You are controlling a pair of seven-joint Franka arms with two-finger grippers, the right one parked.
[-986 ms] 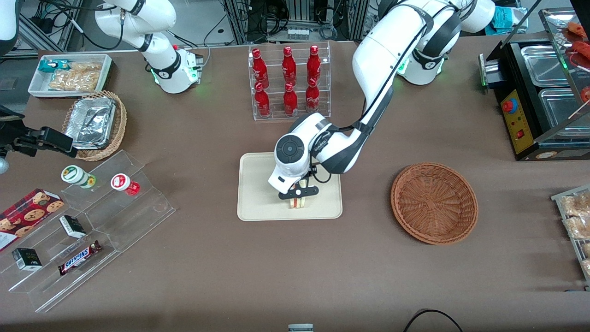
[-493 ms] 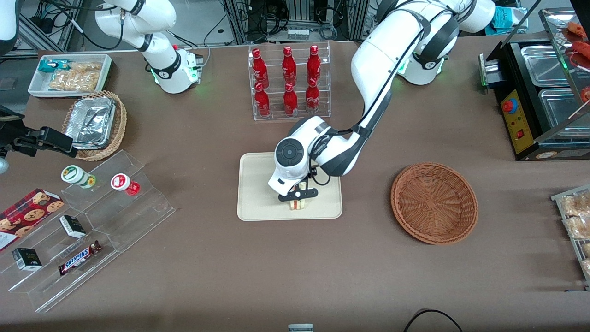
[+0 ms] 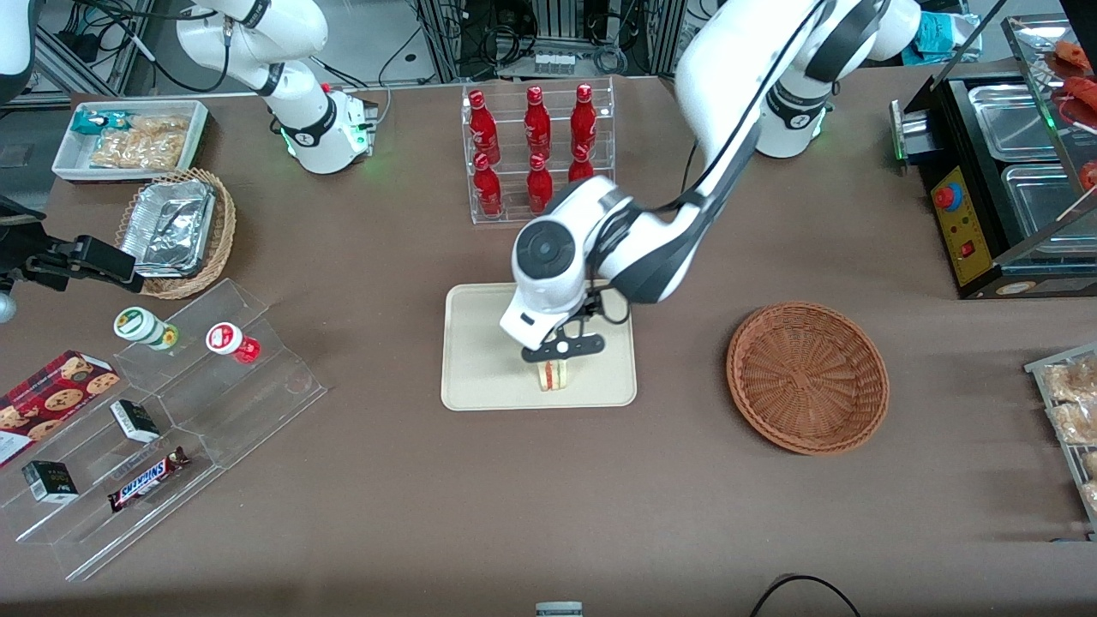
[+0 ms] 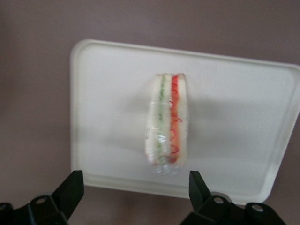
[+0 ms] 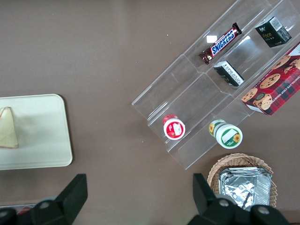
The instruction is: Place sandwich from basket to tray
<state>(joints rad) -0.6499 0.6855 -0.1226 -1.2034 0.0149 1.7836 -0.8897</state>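
Evidently the sandwich is standing edge-up on the tray, delivered from the basket, since the gripper is hovering above it, fingers spread wide.

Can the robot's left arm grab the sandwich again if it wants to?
Probably yes. The tool hangs open right above the sandwich, which stands on edge on the tray, with nothing between them.

Sandwich cut by frame edge
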